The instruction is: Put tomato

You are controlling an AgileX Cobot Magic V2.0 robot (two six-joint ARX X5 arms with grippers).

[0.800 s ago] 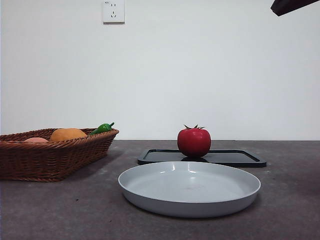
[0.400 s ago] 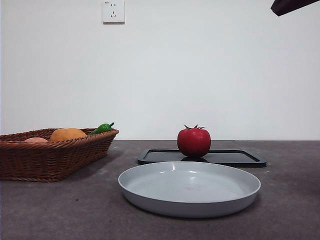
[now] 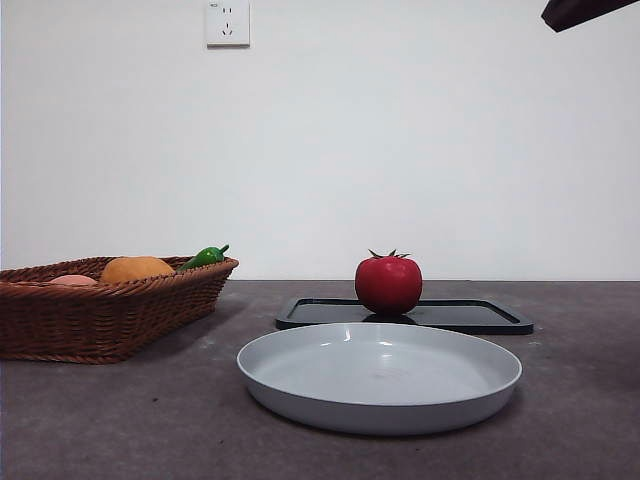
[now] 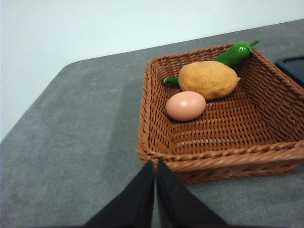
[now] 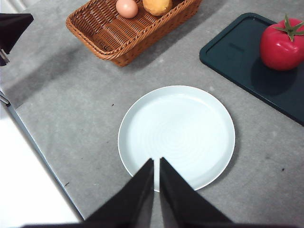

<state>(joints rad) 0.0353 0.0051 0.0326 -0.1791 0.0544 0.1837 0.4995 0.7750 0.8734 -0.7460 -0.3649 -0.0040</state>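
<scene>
The glossy red tomato with a green calyx stands on the black tray behind the grey plate. The right wrist view shows the tomato on the dark tray beyond the plate. My right gripper is shut and empty, high above the plate's near rim. My left gripper is shut and empty, above the table just outside the wicker basket. One arm shows only as a dark tip at the front view's top right corner.
The wicker basket at the left holds an orange fruit, an egg and a green pepper. A wall socket is on the white wall. The other arm's dark part shows in the right wrist view.
</scene>
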